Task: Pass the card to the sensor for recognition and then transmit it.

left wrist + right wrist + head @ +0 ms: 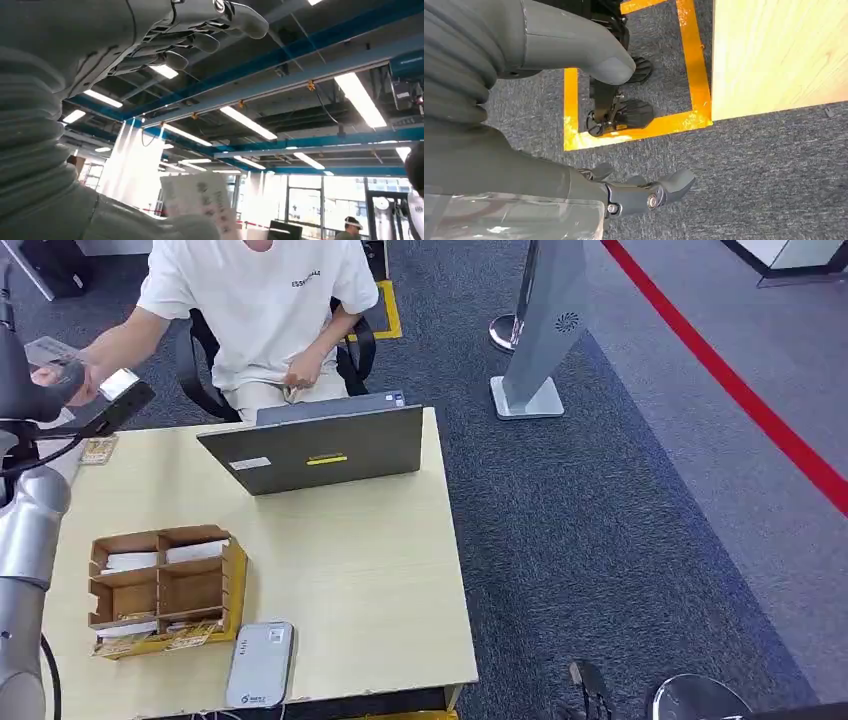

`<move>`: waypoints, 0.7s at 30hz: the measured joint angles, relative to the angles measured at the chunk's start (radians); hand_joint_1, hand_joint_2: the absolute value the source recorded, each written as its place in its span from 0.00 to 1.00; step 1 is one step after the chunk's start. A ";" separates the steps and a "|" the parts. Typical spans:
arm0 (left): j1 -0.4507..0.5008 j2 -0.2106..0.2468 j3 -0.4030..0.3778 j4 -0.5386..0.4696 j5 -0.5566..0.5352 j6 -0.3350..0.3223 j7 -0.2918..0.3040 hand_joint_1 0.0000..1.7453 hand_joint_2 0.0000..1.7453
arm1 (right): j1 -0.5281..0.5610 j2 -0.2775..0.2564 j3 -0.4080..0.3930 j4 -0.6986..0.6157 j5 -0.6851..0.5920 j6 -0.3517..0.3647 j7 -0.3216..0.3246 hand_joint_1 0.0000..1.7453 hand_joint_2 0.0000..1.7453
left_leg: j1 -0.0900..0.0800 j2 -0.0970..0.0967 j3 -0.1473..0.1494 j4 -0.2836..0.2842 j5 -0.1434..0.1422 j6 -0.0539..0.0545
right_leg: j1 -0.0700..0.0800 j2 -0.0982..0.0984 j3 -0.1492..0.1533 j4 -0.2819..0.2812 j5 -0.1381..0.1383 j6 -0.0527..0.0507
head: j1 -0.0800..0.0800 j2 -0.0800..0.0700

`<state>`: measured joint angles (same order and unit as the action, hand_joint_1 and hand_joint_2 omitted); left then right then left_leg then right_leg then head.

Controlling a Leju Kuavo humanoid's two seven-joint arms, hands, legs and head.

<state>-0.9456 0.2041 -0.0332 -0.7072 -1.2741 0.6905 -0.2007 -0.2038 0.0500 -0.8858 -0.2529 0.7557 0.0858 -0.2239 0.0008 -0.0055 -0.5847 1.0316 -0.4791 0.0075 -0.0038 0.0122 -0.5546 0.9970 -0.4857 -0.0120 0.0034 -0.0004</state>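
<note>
Reaching up and out over the far left corner of the table (380, 580), the left hand (55, 380) is open to the card (45, 348) that the seated person's hand (95, 385) holds out there: this looks like the handover step. In the left wrist view the card (200, 202) sits by the thumb, dark fingers (200, 42) arched apart above; they do not pinch it. The right hand (644, 192) hangs beside the table, fingers loosely curled, holding nothing.

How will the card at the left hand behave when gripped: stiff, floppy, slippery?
The card stands flat with no droop beside the left hand, so probably stiff. It looks thin and smooth: likely light and apt to slip.
</note>
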 joint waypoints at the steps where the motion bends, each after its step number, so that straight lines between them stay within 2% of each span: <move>1: -0.001 0.000 -0.005 0.008 0.003 0.000 0.000 0.00 1.00 | 0.001 0.000 0.000 0.000 0.000 0.000 0.000 0.00 1.00 | 0.000 0.000 0.000 0.000 0.000 0.000 | 0.000 0.000 0.000 0.000 0.000 0.000 | 0.000 0.000; 13: 0.003 0.002 -0.033 0.048 0.023 0.001 0.002 0.00 1.00 | 0.002 0.000 0.008 0.001 0.005 -0.012 0.004 0.00 1.00 | 0.000 0.000 0.000 0.000 0.000 0.000 | 0.000 0.000 0.000 0.000 0.000 0.000 | 0.000 0.000; 14: 0.004 0.002 -0.035 0.048 0.024 0.001 0.002 1.00 1.00 | 0.001 0.000 0.010 0.002 0.006 -0.014 0.004 0.00 1.00 | 0.000 0.000 0.000 0.000 0.000 0.000 | 0.000 0.000 0.000 0.000 0.000 0.000 | 0.000 0.000; 21: 0.018 0.008 -0.046 0.048 0.039 0.002 0.000 1.00 1.00 | 0.002 0.001 0.026 0.002 0.008 -0.019 0.009 0.00 1.00 | 0.000 0.000 -0.001 0.000 0.000 0.000 | 0.000 0.000 0.000 0.000 0.000 0.000 | 0.000 0.000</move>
<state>-0.9277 0.2125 -0.0790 -0.6592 -1.2356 0.6924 -0.2007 -0.2023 0.0511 -0.8598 -0.2510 0.7633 0.0664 -0.2148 0.0010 -0.0056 -0.5852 1.0316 -0.4790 0.0074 -0.0037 0.0119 -0.5546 0.9974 -0.4857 -0.0121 0.0034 -0.0004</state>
